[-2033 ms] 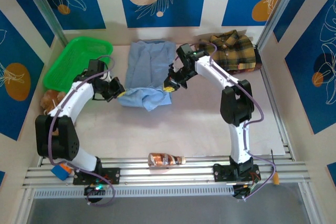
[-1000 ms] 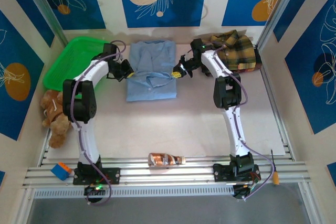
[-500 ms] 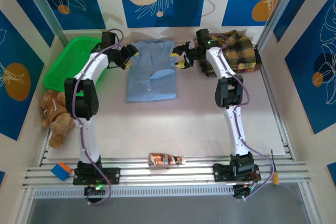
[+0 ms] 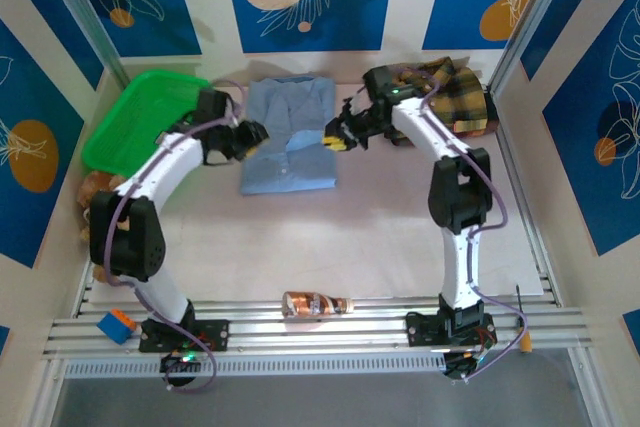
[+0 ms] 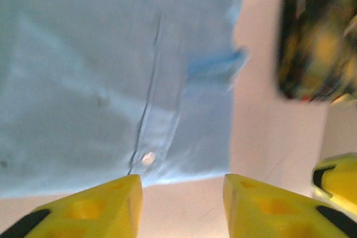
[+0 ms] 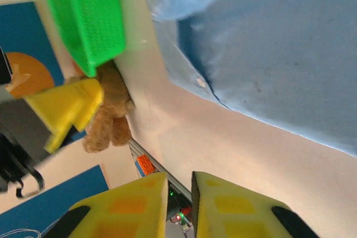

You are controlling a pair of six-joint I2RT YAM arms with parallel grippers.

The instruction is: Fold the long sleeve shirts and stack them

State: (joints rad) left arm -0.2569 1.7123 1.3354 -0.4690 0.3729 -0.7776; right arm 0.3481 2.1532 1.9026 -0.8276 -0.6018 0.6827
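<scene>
The pale worktop (image 4: 380, 237) runs from the arms' bases to the patterned back wall. At its far middle lies the light blue shirt (image 4: 290, 137), folded into a neat rectangle with the collar toward the wall. The green basket (image 4: 130, 117) sits in the far left corner. The plaid shirt (image 4: 455, 97) lies folded in the far right corner, well apart from the blue one.

Both arms reach in. The left gripper (image 4: 255, 134) is at the blue shirt's left edge, its jaws spread with nothing between them. The right gripper (image 4: 335, 139) is at the shirt's right edge, its jaws only a narrow slit apart and empty.

A teddy bear (image 4: 95, 192) lies by the left wall, and a brown bottle (image 4: 315, 303) lies on its side at the near rail.
</scene>
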